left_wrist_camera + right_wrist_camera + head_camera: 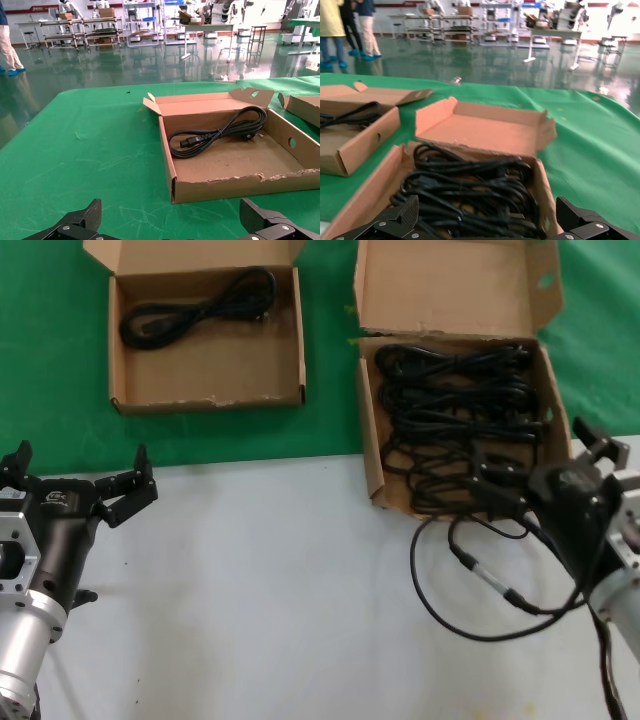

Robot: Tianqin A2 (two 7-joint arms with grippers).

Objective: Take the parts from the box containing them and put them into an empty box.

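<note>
The shallow short-flapped box (210,400) lies at the far left on the green cloth and holds one looped black power cord (200,310). The deeper tall-lidded box (370,455) at the far right holds several bundled cords (455,410). My left gripper (80,475) is open and empty over the white table, short of the shallow box (240,185), whose cord (220,132) shows in the left wrist view. My right gripper (545,468) is open wide over the near right corner of the full box. In the right wrist view it (490,225) hangs just above the cords (470,185), holding nothing.
My own thin black cable with a silver connector (480,580) loops on the white table in front of the full box. The tall lid flap (450,285) stands behind the cords. Green cloth covers the far half, white table the near half.
</note>
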